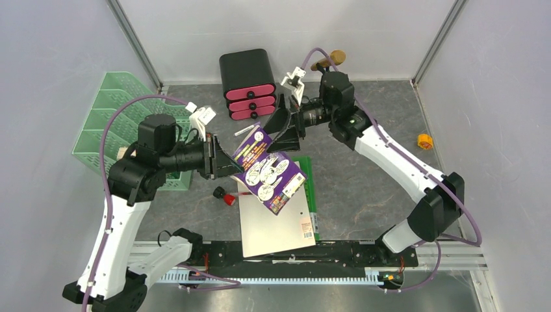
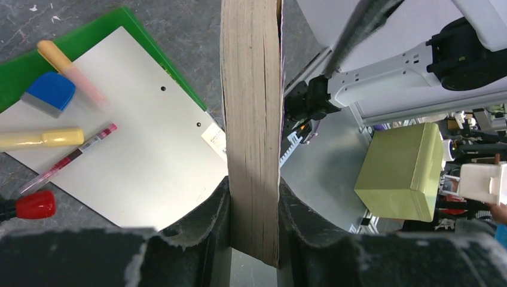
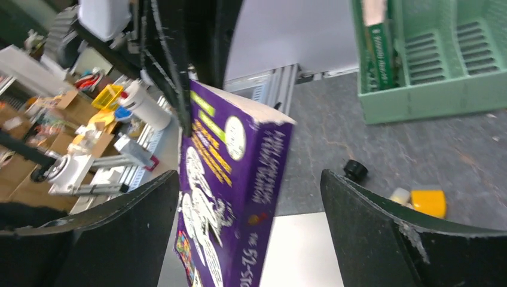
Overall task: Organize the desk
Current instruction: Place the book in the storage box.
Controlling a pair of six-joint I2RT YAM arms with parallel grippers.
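Below, marbled grey desk (image 1: 370,185), pale walls (image 1: 195,26).

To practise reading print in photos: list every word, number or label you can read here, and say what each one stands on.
"52-STO", cut off by the picture's edge: spine of the purple book.
Other lettering on that book's spine and cover: too blurred.
White lettering on the green book in the mint tray: too blurred.
Sticker on the white folder: too small.
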